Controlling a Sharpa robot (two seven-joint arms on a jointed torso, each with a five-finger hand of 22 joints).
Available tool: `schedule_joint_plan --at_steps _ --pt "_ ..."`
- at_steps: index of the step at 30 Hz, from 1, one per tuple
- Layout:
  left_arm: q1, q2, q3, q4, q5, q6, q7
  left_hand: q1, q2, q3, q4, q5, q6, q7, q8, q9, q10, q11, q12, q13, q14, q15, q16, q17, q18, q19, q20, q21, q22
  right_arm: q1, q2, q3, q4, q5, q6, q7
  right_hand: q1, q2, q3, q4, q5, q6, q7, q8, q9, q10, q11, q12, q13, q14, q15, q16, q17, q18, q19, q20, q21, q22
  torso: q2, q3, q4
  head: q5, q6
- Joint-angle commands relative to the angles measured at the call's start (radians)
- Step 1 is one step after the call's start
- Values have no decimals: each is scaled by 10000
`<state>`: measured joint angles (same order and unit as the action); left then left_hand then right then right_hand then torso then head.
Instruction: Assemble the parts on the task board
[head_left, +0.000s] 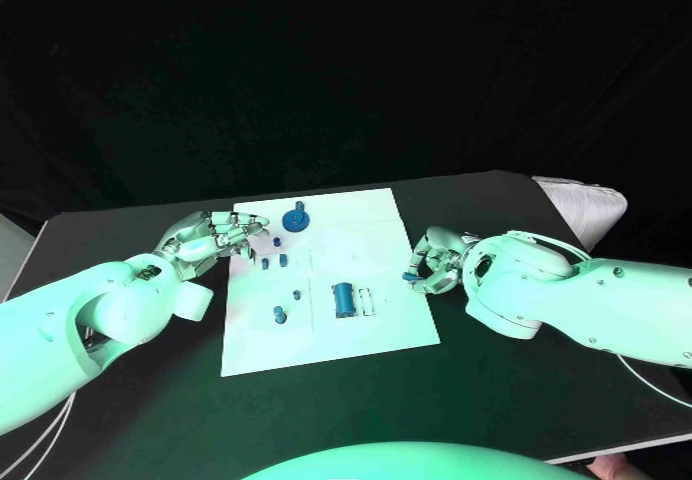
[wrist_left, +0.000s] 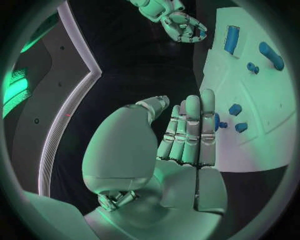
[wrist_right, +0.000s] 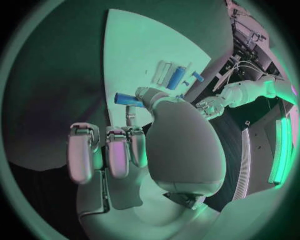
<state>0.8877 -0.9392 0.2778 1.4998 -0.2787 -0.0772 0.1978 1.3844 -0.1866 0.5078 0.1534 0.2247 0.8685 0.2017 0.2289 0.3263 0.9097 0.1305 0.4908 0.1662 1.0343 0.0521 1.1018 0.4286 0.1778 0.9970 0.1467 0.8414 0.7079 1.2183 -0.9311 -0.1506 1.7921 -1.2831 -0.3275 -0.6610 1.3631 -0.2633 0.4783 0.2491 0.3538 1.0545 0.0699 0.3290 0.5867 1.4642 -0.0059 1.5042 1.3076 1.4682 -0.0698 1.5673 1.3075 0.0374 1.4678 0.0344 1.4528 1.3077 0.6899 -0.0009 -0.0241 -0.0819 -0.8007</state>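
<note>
The white task board (head_left: 378, 225) lies mid-table with blue parts on it: a round knob (head_left: 297, 218) near the far edge, a large cylinder (head_left: 343, 298) beside white pieces (head_left: 366, 300), and small pegs (head_left: 278, 315) toward the left side. My left hand (head_left: 216, 236) hovers at the board's left edge, fingers straight and holding nothing; it shows as the left hand (wrist_left: 187, 132) with a small blue peg (wrist_left: 219, 123) just beyond its fingertips. My right hand (head_left: 433, 260) is at the board's right edge and pinches a blue cylinder part (wrist_right: 127, 100) at its thumb.
A white ribbed object (head_left: 584, 205) sits at the table's far right corner. The black table (head_left: 332, 400) stretches bare in front of the board. The large cylinder (wrist_left: 232, 39) and a long blue part (wrist_left: 272, 55) lie on the board (wrist_left: 250, 95).
</note>
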Motion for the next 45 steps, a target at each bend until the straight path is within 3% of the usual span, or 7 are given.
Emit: schedule_joint_plan --at_steps 1,8,13,18,23,31,45 --pt "-11 30 7 37 22 170 35 -11 72 26 28 62 -62 -28 36 16 -60 17 47 -15 -48 51 -40 -16 67 62 40 -53 -14 -126 301 -19 -145 415 -56 197 -87 -4 -3 38 32 31 -79 55 17 745 -77 33 2184 1026 -69 35 2632 -163 811 -58 13 2345 10 -4 13 23 -8" --pt "-11 16 7 53 21 175 31 -11 72 26 28 62 -62 -28 36 16 -60 17 47 -15 -48 51 -40 -16 67 62 40 -53 -14 -376 867 -40 -439 428 -176 148 -371 39 -134 127 -31 53 -98 88 44 776 -93 88 2223 1026 -84 35 2632 -159 808 -71 -9 2341 9 1 4 98 -33" --pt "-10 5 7 71 21 175 20 -5 84 33 39 61 -67 -22 38 16 -69 21 51 -17 -51 52 -40 -17 66 64 39 -56 -15 -450 1108 -46 -506 373 -332 -8 -552 136 -243 182 -316 124 -151 158 83 846 -134 223 2318 1026 -113 35 2632 -157 808 -93 -23 2339 18 7 14 160 -70" --pt "-10 -2 7 83 21 185 2 -5 84 33 39 61 -67 -22 38 16 -69 21 51 -17 -51 52 -40 -17 66 64 39 -56 -15 -470 1276 -47 -557 376 -153 -160 -941 138 -494 355 -360 133 -152 196 99 861 -138 250 2339 1026 -123 35 2632 -154 805 -109 -47 2334 8 -3 35 178 -103" --pt "-10 -22 7 99 21 182 -9 -5 84 33 39 61 -67 -22 38 16 -69 21 51 -17 -51 52 -40 -17 66 64 39 -56 -15 -504 1519 -50 -706 380 -97 -273 -1271 166 -780 396 -336 138 -152 223 101 880 -136 286 2365 1026 -122 35 2632 -155 807 -112 -45 2336 21 6 10 241 -133" --pt "-9 -49 7 126 21 185 -24 -5 84 33 39 61 -67 -22 38 16 -69 21 51 -17 -51 52 -40 -17 66 64 39 -56 -15 -560 1759 -59 -907 389 187 -349 -1413 195 -936 404 -395 137 -152 229 92 880 -136 286 2367 1026 -123 35 2632 -153 806 -113 -56 2333 22 -10 26 272 -185" --pt "-8 -55 7 119 21 206 -40 -5 84 33 39 61 -67 -22 38 16 -69 21 51 -17 -51 52 -40 -17 66 64 39 -56 -15 -594 1917 -68 -1121 275 679 -414 -1792 350 -1434 425 -498 115 -136 215 37 866 -121 259 2351 1026 -111 35 2632 -147 800 -103 -96 2325 20 6 12 323 -231"
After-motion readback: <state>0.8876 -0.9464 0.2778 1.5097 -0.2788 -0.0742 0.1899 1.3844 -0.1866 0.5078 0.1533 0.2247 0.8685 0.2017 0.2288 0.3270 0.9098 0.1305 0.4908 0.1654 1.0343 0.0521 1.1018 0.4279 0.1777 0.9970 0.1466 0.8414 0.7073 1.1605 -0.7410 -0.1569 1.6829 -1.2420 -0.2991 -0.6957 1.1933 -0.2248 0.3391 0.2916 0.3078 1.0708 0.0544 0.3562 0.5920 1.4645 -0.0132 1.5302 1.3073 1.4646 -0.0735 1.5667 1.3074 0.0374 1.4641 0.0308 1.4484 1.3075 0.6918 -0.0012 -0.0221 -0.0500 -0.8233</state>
